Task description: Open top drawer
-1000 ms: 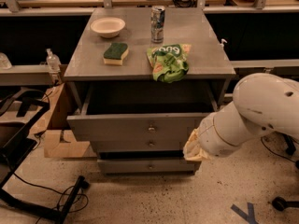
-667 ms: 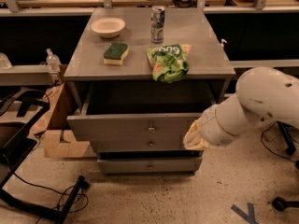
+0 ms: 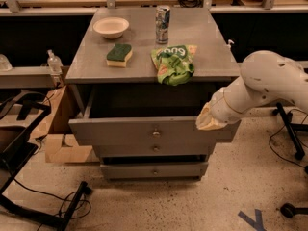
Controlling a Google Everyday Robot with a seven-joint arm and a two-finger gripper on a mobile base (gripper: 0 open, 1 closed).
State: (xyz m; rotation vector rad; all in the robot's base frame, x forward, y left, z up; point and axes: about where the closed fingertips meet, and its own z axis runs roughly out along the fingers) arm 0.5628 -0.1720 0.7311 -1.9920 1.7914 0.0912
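The top drawer [image 3: 144,131] is the widest grey drawer of the cabinet. It stands pulled out, with its dark box open to view and a small round knob [image 3: 156,133] at the centre of its front. My gripper [image 3: 208,121] sits at the end of the white arm [image 3: 269,83], at the right end of the drawer front, level with its upper edge. The arm's wrist covers it.
On the cabinet top [image 3: 202,42] lie a white bowl [image 3: 111,27], a green sponge [image 3: 119,55], a can [image 3: 162,18] and a green chip bag [image 3: 173,63]. Two narrower drawers [image 3: 155,170] sit below. A cardboard box [image 3: 57,129] and cables [image 3: 29,196] lie at the left, chair legs [image 3: 291,143] at the right.
The gripper end of the arm has advanced towards the right end of the drawer front and moved slightly right. The drawer has not visibly moved.
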